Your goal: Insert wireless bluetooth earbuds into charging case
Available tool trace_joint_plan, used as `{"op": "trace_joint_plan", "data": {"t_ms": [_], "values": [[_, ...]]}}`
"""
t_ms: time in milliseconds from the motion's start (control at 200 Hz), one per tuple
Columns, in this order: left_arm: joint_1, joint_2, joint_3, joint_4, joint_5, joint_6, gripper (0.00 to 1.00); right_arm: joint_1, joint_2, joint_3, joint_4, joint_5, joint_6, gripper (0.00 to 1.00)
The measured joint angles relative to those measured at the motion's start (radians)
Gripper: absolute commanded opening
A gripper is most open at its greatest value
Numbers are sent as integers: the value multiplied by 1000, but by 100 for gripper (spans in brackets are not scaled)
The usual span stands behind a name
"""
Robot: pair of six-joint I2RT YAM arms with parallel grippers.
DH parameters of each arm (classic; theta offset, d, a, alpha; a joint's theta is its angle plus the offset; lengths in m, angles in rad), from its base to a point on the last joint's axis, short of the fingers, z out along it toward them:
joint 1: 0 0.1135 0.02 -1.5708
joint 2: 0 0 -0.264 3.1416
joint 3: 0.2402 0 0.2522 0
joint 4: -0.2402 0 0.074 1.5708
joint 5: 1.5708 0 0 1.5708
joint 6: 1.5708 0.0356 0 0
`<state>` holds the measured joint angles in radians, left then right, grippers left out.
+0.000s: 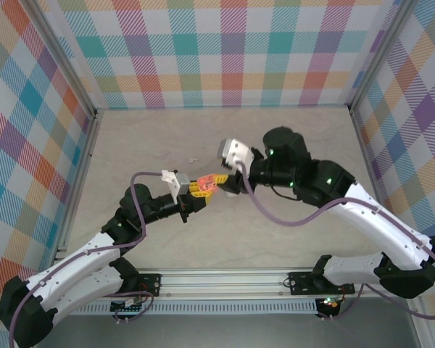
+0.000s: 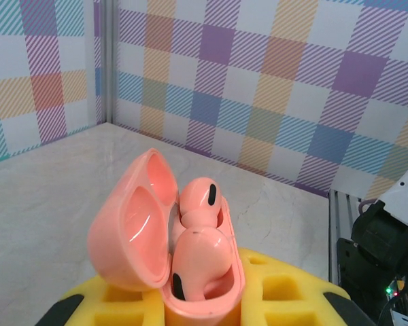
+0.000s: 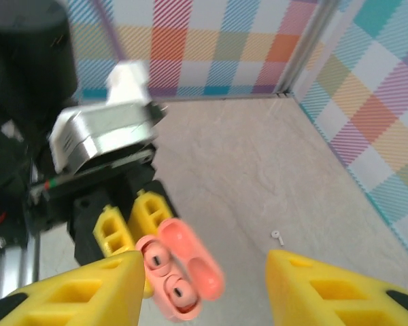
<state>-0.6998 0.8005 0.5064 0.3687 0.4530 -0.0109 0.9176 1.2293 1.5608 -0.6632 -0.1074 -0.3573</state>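
The coral-pink charging case [image 2: 132,231] stands open with its lid swung left, and my left gripper [image 2: 204,309] is shut on its base between yellow fingers [image 2: 292,299]. Two coral-pink earbuds [image 2: 200,200] [image 2: 197,261] sit in its wells. From the right wrist, the same case [image 3: 190,268] with both earbuds [image 3: 156,257] [image 3: 179,292] lies just beyond my right gripper [image 3: 204,268], which is open and holds nothing. From above, the left gripper [image 1: 194,190] and right gripper [image 1: 228,184] meet at the case [image 1: 207,183] over mid-table. A white earbud [image 3: 278,236] lies on the table.
The white earbud [image 1: 193,159] rests on the beige tabletop behind the grippers. Checkered walls and metal posts [image 1: 94,116] enclose the table. The right arm's black wrist and purple cable [image 1: 275,214] cross the centre.
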Motion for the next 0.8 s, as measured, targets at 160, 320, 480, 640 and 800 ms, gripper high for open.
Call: {"op": "trace_joint_plan", "data": {"t_ms": [160, 320, 480, 640, 800], "values": [[0, -24, 0, -2, 11, 16, 12, -123, 48, 78, -39, -29, 148, 49], [0, -49, 0, -2, 23, 42, 11, -245, 106, 48, -64, -108, 312, 49], [0, -39, 17, -14, 47, 58, 11, -304, 142, -32, -53, -233, 441, 49], [0, -28, 36, -27, 74, 61, 11, -325, 176, -78, -18, -369, 529, 49], [0, -20, 37, -33, 90, 62, 11, -335, 216, -78, 27, -482, 576, 45]]}}
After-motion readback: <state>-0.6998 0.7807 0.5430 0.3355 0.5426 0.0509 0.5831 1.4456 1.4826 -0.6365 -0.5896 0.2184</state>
